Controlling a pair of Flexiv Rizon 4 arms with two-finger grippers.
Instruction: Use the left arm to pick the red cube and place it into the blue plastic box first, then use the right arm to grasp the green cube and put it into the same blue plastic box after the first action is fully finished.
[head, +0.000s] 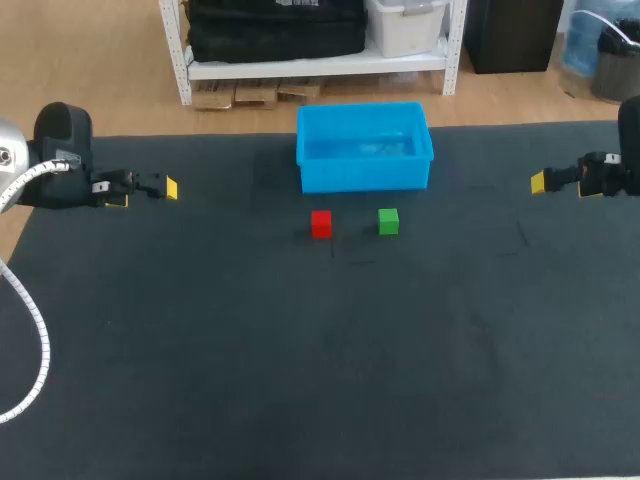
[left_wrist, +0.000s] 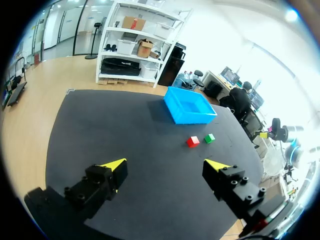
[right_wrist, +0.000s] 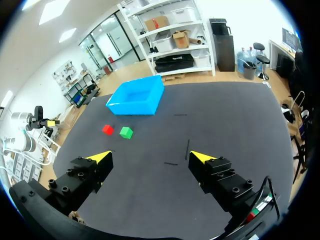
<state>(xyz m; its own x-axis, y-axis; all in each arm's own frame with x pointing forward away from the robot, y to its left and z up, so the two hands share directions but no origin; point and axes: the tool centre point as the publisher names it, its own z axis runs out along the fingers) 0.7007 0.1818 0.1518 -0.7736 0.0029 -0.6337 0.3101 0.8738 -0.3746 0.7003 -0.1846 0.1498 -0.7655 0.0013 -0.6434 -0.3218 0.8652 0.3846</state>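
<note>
Red cube (head: 321, 223) first: it sits flat on the dark table (head: 200, 350), just in front of the blue plastic box (head: 365, 178) and not yet in it. The green cube (head: 388, 221) is near it on the right-arm side, with a clear gap between the two. The box looks empty, open side up, so I judge that nothing of the task is done so far.

Out to the arms now. The left gripper (left_wrist: 165, 164) hangs over the table's left side with its fingers spread wide and nothing between them, well apart from the red cube. The right gripper (right_wrist: 150, 156) mirrors it over the right side, also wide and empty, well apart from the green cube.

The layout makes sense. Each cube lies on the side of the arm meant to take it, and both are close to the box, so each carry should be short. The left arm goes first. The gap between the cubes should let its fingers come down around the red one without nudging the green, while the right arm holds off.
</note>
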